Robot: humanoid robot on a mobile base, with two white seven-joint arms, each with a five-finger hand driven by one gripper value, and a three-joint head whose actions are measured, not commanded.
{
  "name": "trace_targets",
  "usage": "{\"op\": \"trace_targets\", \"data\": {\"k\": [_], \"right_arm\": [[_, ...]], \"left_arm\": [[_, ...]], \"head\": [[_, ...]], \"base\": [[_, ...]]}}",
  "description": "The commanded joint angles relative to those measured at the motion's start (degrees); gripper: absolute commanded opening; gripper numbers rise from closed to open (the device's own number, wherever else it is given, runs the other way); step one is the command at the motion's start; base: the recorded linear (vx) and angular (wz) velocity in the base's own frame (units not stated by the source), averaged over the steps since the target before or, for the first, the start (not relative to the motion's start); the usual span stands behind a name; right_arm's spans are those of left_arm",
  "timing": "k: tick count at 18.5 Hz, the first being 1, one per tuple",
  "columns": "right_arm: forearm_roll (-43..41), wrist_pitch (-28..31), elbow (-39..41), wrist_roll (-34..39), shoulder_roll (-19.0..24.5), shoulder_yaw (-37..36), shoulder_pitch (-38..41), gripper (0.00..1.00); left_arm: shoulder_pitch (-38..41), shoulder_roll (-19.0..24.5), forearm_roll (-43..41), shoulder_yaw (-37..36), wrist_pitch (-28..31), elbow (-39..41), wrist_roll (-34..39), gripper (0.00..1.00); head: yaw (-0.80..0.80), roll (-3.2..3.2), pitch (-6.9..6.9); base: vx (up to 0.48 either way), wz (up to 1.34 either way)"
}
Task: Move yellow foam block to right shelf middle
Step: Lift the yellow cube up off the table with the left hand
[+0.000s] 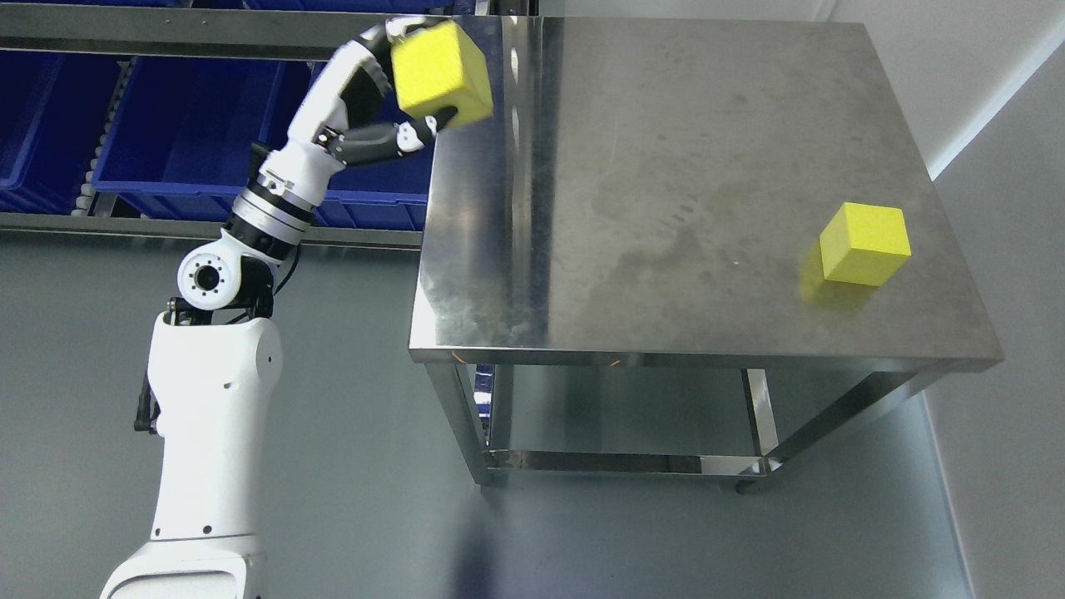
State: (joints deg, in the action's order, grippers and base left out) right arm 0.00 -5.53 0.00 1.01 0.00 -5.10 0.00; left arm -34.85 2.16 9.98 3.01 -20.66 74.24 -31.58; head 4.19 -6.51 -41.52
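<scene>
My left hand (408,79) is raised at the upper left, its fingers curled around a yellow foam block (441,71). The block hangs in the air at the far left edge of the steel table (649,183), tilted, in front of the shelf rack. A second yellow foam block (864,244) rests on the table near its right edge. The left arm reaches up from the lower left. No right arm shows.
Blue bins (191,125) fill the shelf rack behind the left arm, with a metal rail (166,42) above them and another below. The table has a lower shelf frame (624,462). A white wall runs along the right.
</scene>
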Motion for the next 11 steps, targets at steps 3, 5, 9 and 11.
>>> {"op": "trace_targets", "data": {"k": [3, 5, 9, 11], "right_arm": [[0.0, 0.0, 1.0, 0.0, -1.0, 0.0, -0.1, 1.00], [0.0, 0.0, 1.0, 0.0, -1.0, 0.0, -0.1, 1.00], [0.0, 0.0, 1.0, 0.0, -1.0, 0.0, -0.2, 1.00], [0.0, 0.0, 1.0, 0.0, -1.0, 0.0, -0.1, 1.00]], "left_arm": [[1.3, -1.2, 4.6, 12.5, -2.7, 7.6, 20.7, 0.40], [2.8, -1.2, 4.6, 13.9, -2.1, 8.2, 23.8, 0.40], [6.8, -1.2, 4.6, 14.1, -0.3, 10.7, 23.4, 0.40], [7.4, -1.2, 4.6, 14.6, 0.6, 11.5, 23.4, 0.40]], "head": [[0.00, 0.00, 0.00], [0.00, 0.00, 0.00], [0.00, 0.00, 0.00], [0.00, 0.00, 0.00]], "base": [[-0.019, 0.21], [-0.022, 0.41], [-0.034, 0.60], [-0.044, 0.67]]}}
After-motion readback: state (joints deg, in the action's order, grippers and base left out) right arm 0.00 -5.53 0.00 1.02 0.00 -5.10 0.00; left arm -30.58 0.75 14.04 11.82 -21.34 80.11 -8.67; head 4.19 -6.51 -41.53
